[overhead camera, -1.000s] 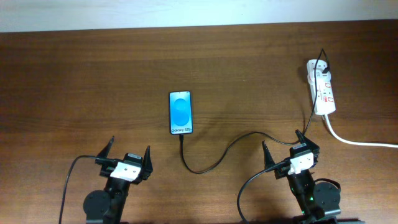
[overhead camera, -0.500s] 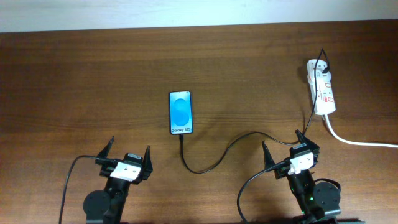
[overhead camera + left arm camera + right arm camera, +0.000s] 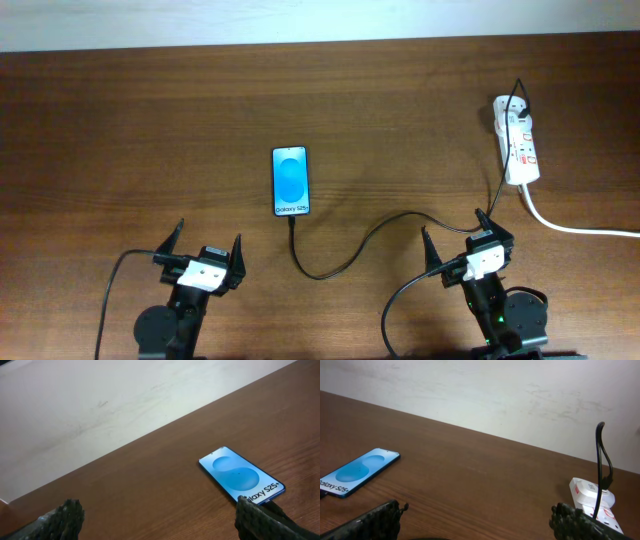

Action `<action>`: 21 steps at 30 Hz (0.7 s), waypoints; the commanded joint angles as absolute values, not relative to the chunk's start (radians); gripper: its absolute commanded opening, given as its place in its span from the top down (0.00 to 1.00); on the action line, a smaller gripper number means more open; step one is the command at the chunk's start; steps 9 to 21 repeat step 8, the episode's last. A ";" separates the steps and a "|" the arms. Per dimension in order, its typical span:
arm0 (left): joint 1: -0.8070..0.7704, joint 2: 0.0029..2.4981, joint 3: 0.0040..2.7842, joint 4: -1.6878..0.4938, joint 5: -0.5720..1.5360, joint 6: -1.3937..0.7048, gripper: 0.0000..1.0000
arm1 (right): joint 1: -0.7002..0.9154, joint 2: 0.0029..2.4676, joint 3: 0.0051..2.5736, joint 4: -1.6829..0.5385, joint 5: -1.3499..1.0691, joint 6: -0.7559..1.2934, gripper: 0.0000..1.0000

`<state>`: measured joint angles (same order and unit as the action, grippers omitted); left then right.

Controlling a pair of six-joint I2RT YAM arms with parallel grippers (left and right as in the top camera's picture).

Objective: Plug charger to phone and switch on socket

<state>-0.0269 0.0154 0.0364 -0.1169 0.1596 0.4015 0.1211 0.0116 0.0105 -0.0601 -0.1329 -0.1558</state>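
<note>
Both arms are hanging out at the near edge of the table [image 3: 120, 120]. The left gripper [image 3: 208, 238] is spread wide and holding nothing, and the right gripper [image 3: 452, 230] is doing the same, jaws far apart and empty. Just past them the charger [image 3: 340, 262] is lying in a loose loop, its free end touching the phone [image 3: 290, 181] at the near short edge; can't tell if it's fully seated. The phone is lying flat mid-table, screen up, long axis running near to far, text end toward the robot. Farther back right, the socket [image 3: 517, 140] is lying lengthwise near to far too, with the charger going into its far end and a thick white cord [image 3: 570, 226] trailing off rightward.
</note>
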 commanded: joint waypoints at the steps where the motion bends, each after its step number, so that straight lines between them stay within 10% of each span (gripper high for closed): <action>1: -0.032 0.005 0.033 -0.121 0.152 0.413 0.01 | 0.117 0.004 0.006 -0.065 -0.146 -0.141 0.02; 21: -0.032 0.005 0.033 -0.121 0.152 0.413 0.01 | 0.117 0.004 0.006 -0.065 -0.146 -0.141 0.02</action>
